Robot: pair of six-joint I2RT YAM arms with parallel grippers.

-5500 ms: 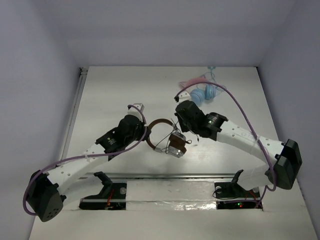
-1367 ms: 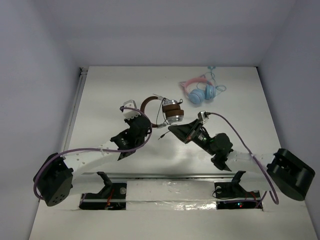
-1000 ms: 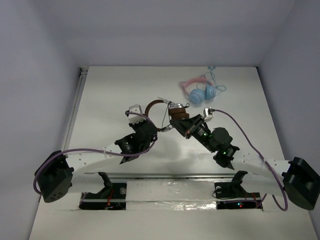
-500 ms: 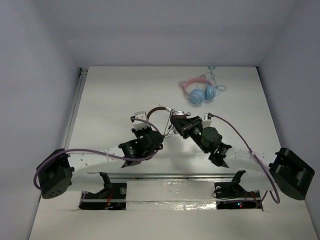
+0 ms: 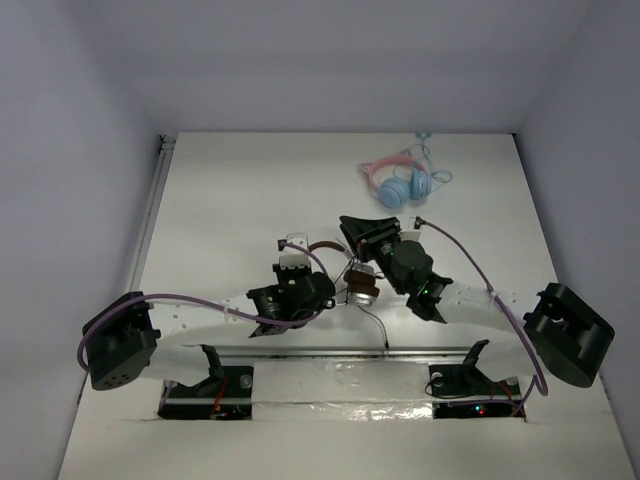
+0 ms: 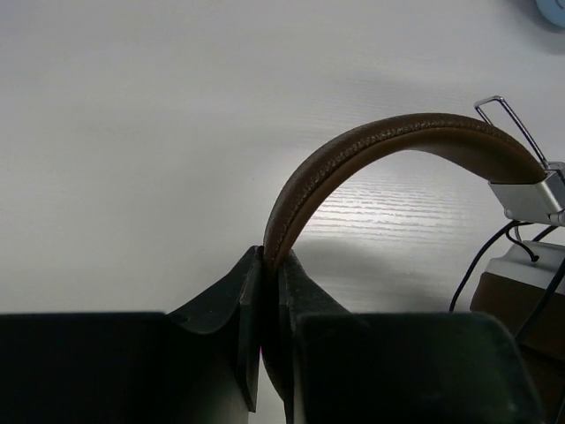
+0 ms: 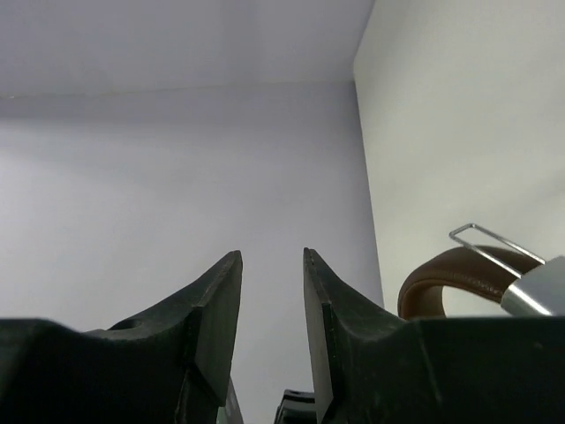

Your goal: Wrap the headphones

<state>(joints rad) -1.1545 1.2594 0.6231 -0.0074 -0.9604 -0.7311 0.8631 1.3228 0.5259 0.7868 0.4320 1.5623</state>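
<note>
Headphones [image 5: 358,290]: left gripper [image 6: 269,262] jaws clamp the stiff padded headband [image 6: 397,132], a sound hold; right gripper [image 7: 271,265] jaws stand apart, empty. You'd pinch the thin, limp cable [image 6: 472,265] gently.

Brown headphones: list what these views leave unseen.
- Top view: earcups partly hidden by the arms; cable too thin to trace its wraps.
- Left wrist: headband end hidden inside the left gripper; earcup cut off at the right edge.
- Right wrist: only a headband sliver shows; the right gripper blocks the rest.
</note>
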